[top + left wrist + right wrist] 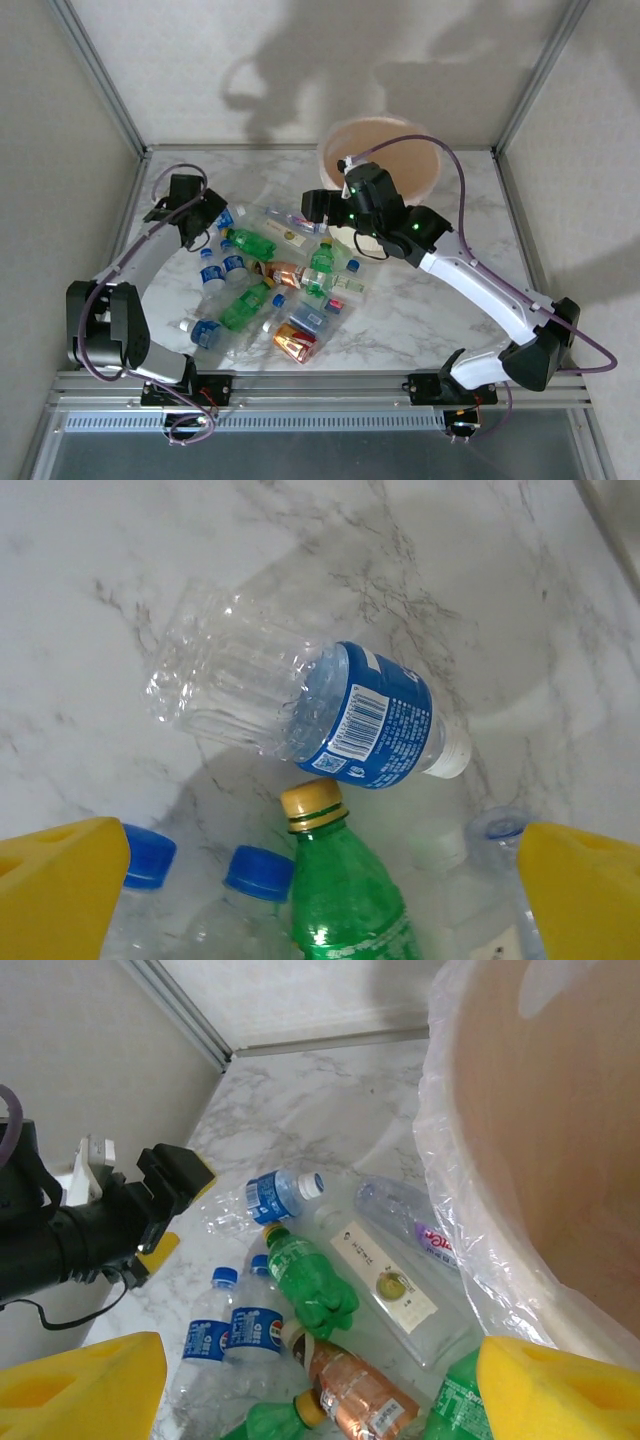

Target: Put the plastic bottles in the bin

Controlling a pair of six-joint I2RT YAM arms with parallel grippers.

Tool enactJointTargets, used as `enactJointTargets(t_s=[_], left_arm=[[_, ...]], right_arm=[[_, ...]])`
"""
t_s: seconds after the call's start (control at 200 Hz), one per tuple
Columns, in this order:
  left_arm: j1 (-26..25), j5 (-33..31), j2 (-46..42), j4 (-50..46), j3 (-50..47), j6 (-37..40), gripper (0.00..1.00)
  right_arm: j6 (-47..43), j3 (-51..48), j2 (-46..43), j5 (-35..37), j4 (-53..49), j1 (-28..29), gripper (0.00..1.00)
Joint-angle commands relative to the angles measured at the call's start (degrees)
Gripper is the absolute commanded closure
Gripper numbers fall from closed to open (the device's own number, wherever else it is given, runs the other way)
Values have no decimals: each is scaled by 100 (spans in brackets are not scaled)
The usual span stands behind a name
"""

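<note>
Several plastic bottles [270, 285] lie in a heap mid-table: green, clear with blue caps, and copper-orange [295, 343]. The bin [332, 150], peach with a thin bag liner [450, 1180], stands at the back right of the heap. My left gripper [200, 222] hovers open at the heap's left end, above a green yellow-capped bottle [345, 890] and a crushed clear blue-labelled bottle [300, 705]. My right gripper [318, 205] hangs open beside the bin wall [560, 1110], over green bottles [305, 1275] and a copper one [360, 1385]. Neither holds anything.
Grey enclosure walls and metal posts [100, 80] close in the marble table [420, 300] on the left, back and right. A metal rail [320, 385] runs along the near edge. A flat clear bottle with a cream label [385, 1275] lies against the bin's foot.
</note>
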Motion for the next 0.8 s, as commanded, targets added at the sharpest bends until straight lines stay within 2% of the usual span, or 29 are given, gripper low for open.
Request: enactJointTargets(t_s=[0.0,0.385,0.796], left_arm=[[-7,280,23,162,145,-1162,1],[-14,-50,1050,-189,658,-1976,0],[81,-298,2253,-375,1605,-1942,1]], right_arm=[[117,-166,-106,-84,130,39,18],[154,-294,-22,-225,305,95,17],[119,-197,96,-256,284,147,17]])
